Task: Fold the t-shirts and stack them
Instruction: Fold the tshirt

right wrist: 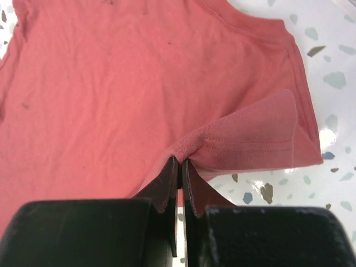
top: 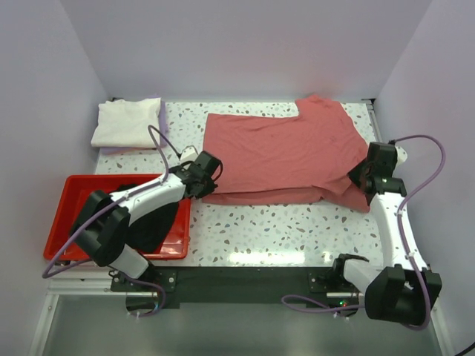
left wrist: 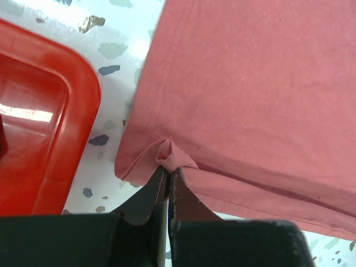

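Observation:
A salmon t-shirt (top: pixel 286 152) lies spread on the speckled table, its near long side doubled over. My left gripper (top: pixel 204 176) is shut on a pinch of cloth at the shirt's near left corner (left wrist: pixel 169 153). My right gripper (top: pixel 365 174) is shut on the folded sleeve hem at the near right (right wrist: pixel 233 142). A folded cream t-shirt (top: pixel 128 122) rests on a pale lavender one (top: pixel 162 119) at the back left. A black t-shirt (top: pixel 152 222) lies in the red tray (top: pixel 74 196), partly hidden by my left arm.
The red tray's rim (left wrist: pixel 67 122) sits close to the left of the left gripper (left wrist: pixel 168 169). White walls close the table on three sides. Speckled tabletop (top: pixel 260 222) shows in front of the shirt. The right gripper (right wrist: pixel 181 161) hangs near the table's right edge.

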Motion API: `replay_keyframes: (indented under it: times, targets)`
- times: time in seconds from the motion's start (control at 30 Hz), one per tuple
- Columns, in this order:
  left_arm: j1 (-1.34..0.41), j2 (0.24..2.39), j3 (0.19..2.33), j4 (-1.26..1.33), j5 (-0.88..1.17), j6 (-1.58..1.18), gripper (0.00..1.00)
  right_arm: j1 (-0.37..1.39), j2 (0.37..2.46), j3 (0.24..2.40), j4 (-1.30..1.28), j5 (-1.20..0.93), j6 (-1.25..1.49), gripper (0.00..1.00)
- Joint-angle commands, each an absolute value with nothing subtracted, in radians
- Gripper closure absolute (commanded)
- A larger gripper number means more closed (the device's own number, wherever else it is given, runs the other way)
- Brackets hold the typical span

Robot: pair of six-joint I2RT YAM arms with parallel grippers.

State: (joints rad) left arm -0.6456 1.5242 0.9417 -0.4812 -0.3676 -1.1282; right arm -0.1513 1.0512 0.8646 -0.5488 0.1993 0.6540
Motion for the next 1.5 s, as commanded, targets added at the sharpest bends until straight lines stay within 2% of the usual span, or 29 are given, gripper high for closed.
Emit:
replay_keyframes:
  times: [0.0,0.27,0.73,0.77,0.9,0.97,1.03,1.07,1.1,1.13,1.17,1.2,1.27,1.33,1.37,1.4,1.47]
  targets:
    - [-0.609,1.555,1.005,-0.439,-0.342,-1.075,1.00,-0.150,1.104,0.931,-0.457,0.221,0.635,1.00]
    - [-0.571,1.652,1.055,-0.413,-0.304,-1.055,1.00,-0.150,1.233,0.963,-0.364,0.164,0.643,1.00]
    - [-0.532,1.761,1.186,-0.459,-0.357,-1.037,1.00,-0.149,1.440,1.077,-0.321,0.152,0.620,1.00]
    - [-0.531,1.759,1.187,-0.460,-0.365,-1.043,0.98,-0.149,1.451,1.089,-0.308,0.152,0.620,1.00]
    - [-0.515,1.755,1.206,-0.463,-0.419,-1.057,0.70,-0.146,1.552,1.141,-0.305,0.170,0.609,1.00]
    - [-0.509,1.753,1.229,-0.474,-0.436,-1.063,0.61,-0.144,1.598,1.192,-0.292,0.170,0.595,1.00]
    - [-0.506,1.749,1.242,-0.466,-0.439,-1.057,0.43,-0.138,1.678,1.247,-0.302,0.138,0.575,0.93]
    - [-0.506,1.744,1.252,-0.454,-0.424,-1.036,0.32,-0.138,1.706,1.317,-0.352,0.121,0.559,0.83]
    - [-0.506,1.738,1.256,-0.445,-0.416,-1.026,0.17,-0.132,1.730,1.345,-0.366,0.108,0.543,0.82]
    - [-0.508,1.733,1.259,-0.439,-0.411,-1.023,0.11,-0.127,1.762,1.365,-0.374,0.089,0.532,0.79]
    - [-0.508,1.729,1.261,-0.431,-0.404,-1.003,0.07,-0.124,1.773,1.394,-0.391,0.081,0.520,0.66]
    - [-0.508,1.718,1.259,-0.422,-0.385,-0.996,0.00,-0.121,1.781,1.402,-0.394,0.075,0.493,0.56]
    - [-0.512,1.706,1.244,-0.396,-0.370,-0.976,0.00,-0.121,1.778,1.404,-0.411,0.055,0.460,0.38]
    - [-0.517,1.692,1.235,-0.379,-0.344,-0.971,0.00,-0.120,1.761,1.390,-0.428,0.052,0.451,0.28]
    - [-0.525,1.689,1.224,-0.368,-0.333,-0.956,0.00,-0.120,1.732,1.365,-0.446,0.052,0.448,0.12]
    - [-0.531,1.683,1.218,-0.359,-0.315,-0.950,0.00,-0.120,1.717,1.347,-0.449,0.048,0.446,0.01]
    - [-0.546,1.680,1.209,-0.353,-0.305,-0.937,0.00,-0.120,1.680,1.281,-0.443,0.025,0.446,0.01]
